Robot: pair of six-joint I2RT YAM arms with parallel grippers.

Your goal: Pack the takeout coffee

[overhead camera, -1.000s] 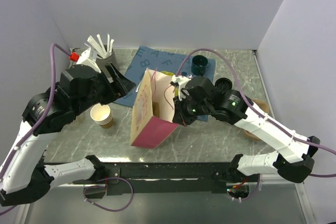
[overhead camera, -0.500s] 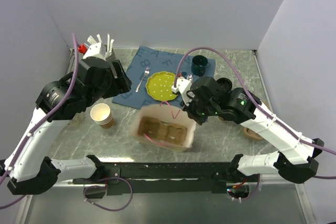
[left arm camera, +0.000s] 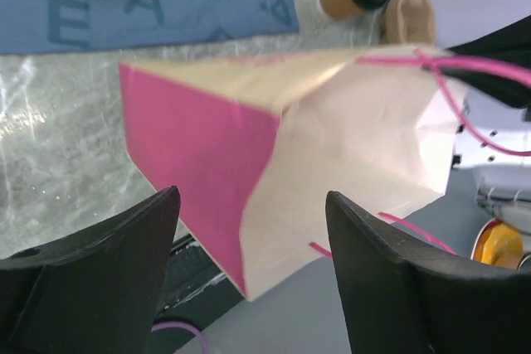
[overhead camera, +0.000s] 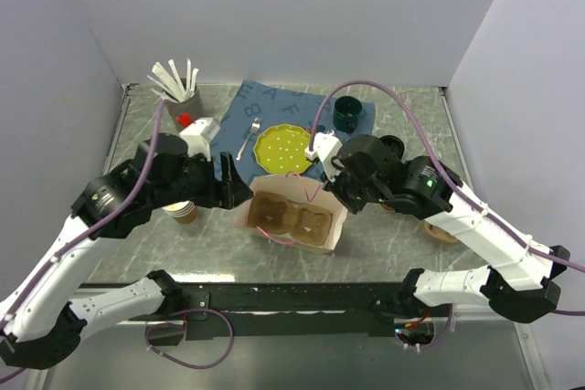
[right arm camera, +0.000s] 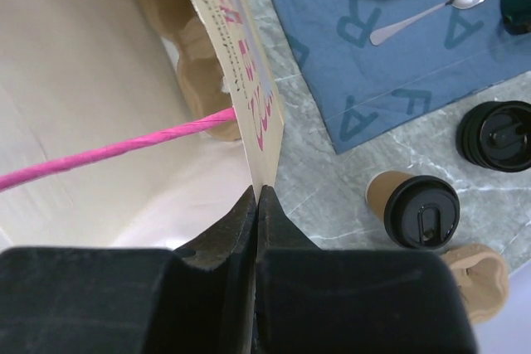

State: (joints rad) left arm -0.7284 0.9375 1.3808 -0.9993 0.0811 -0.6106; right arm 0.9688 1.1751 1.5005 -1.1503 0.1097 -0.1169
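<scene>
Both busy-ish: right claw (right arm camera: pixel 257 193)'s pinching the bag (right arm camera: pixel 83 80) rim, left claw (left arm camera: pixel 250 198)'s gaping, and I'm eyeing mid-wall on the light, crushable paper bag.

We read large capital letters printed tone-on-tone on the blue mat (overhead camera: pixel 274 102) by the counter's far edge. From above they are E, A, F and B. The right wrist view shows R, A and F. Pink print runs along the paper bag (right arm camera: pixel 243 68) rim, too skewed for us to read.

The paper bag (left arm camera: pixel 357 138) now stands mouth-up, left gripper (overhead camera: pixel 230 180) moved beside it.
</scene>
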